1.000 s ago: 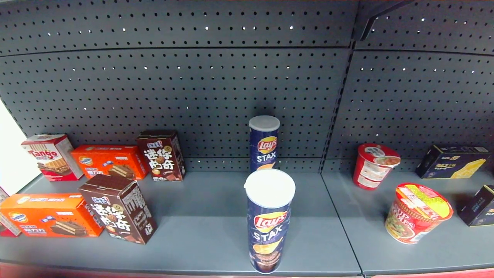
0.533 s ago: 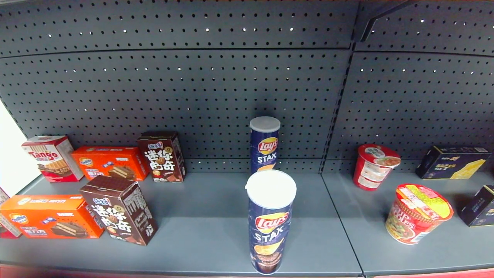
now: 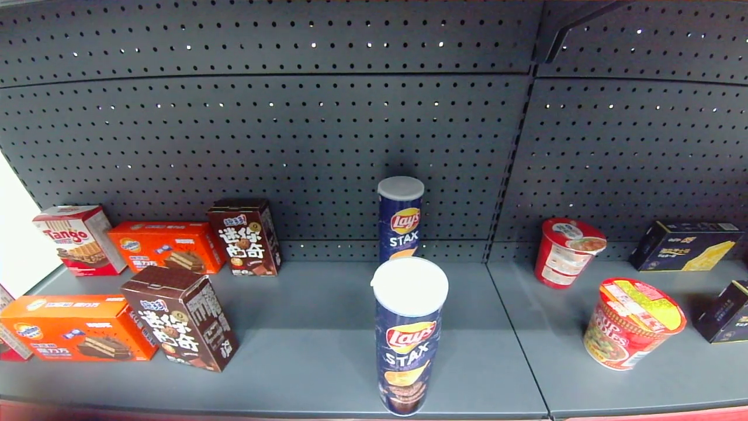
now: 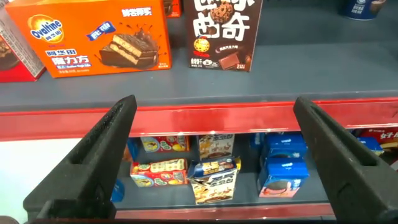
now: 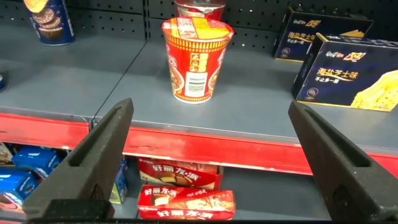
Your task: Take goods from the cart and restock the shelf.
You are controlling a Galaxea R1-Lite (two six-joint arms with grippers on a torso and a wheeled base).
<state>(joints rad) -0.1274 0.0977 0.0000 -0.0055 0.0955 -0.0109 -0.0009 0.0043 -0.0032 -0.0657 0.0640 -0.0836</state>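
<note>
Left gripper [image 4: 214, 106] wide open, empty, faced shelf [image 3: 292, 351] edge left of front chip can [image 3: 409, 339]. Right gripper [image 5: 211, 106] likewise spread, empty, right of can.

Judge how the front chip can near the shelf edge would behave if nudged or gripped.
The front chip can stands tall and narrow close to the shelf edge, so a high push would probably topple it. Lying down, its round body would likely roll. Its glossy wall may slip in a loose grip.
</note>
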